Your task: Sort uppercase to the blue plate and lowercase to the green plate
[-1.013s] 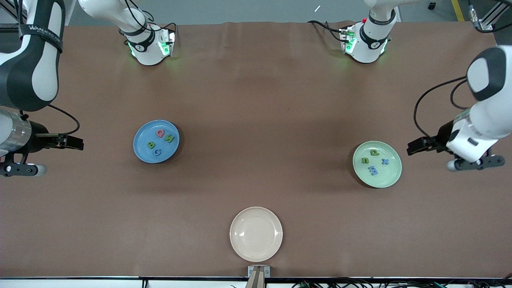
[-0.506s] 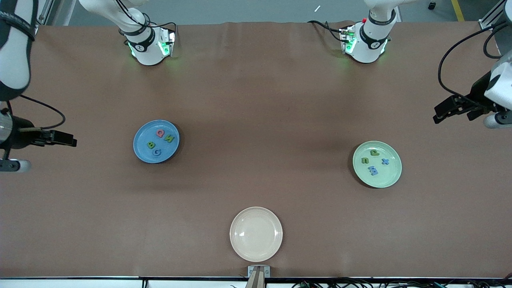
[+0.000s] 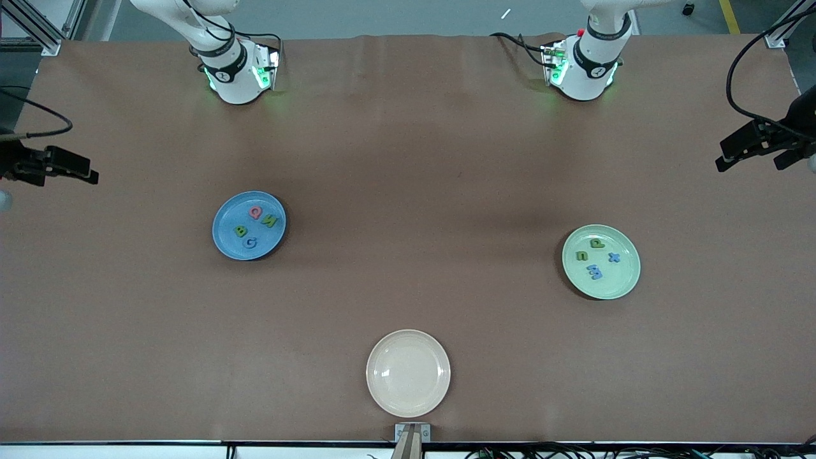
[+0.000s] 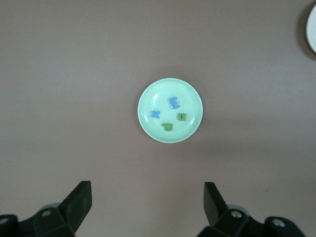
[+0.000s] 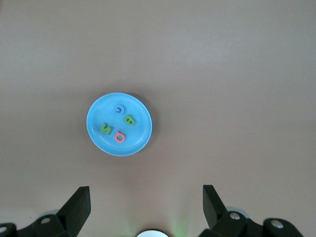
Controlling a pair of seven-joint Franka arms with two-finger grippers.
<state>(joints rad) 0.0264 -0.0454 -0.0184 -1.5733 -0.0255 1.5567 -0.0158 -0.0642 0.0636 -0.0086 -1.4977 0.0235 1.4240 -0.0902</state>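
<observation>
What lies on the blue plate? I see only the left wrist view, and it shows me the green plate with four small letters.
Observer: Four capitals: pink Q, green N, green B and blue G.
Operator: Where does this blue plate stand?
Observer: The blue plate is toward the right arm's end of the table, slightly farther from the front camera than the green plate.
Operator: And the right gripper?
Observer: The right gripper hangs open over the table near that end, holding nothing.

Matt brown table cover — cloth-like, faintly creased. Blue plate, green plate and beige plate — smooth, slightly glossy plastic.
</observation>
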